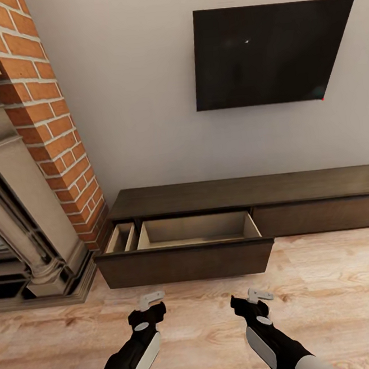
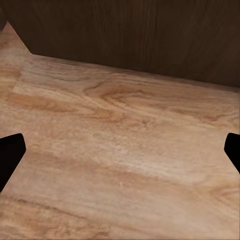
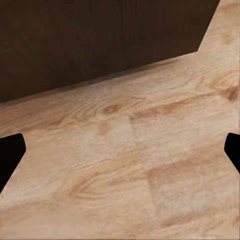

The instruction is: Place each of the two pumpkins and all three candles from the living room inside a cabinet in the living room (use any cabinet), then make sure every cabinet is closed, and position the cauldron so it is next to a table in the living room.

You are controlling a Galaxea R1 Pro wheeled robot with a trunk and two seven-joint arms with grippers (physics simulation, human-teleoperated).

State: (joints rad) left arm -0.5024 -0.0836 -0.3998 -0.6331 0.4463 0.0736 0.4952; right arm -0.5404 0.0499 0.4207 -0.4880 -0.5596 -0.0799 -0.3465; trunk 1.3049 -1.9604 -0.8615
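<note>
The long low dark brown cabinet (image 1: 247, 192) stands against the wall ahead. Its wide left drawer (image 1: 196, 232) is pulled out, showing a bare pale wood interior and a narrow side compartment (image 1: 121, 238). The right drawer front (image 1: 323, 215) is shut. My left gripper (image 1: 150, 301) and right gripper (image 1: 253, 297) hover over the floor just short of the open drawer's front (image 1: 186, 263), both open and holding nothing. The wrist views show dark fingertips (image 2: 10, 155) (image 3: 10, 152) spread wide over floorboards, with the dark drawer front (image 2: 130, 35) (image 3: 90, 45) beyond. The pumpkins, candles and cauldron are out of view.
A red brick chimney (image 1: 43, 119) with a stone fireplace surround (image 1: 24, 222) and its hearth step (image 1: 43, 294) fills the left side. A black television (image 1: 268, 55) hangs on the wall above the cabinet. Light wood floor (image 1: 331, 306) spreads to the right.
</note>
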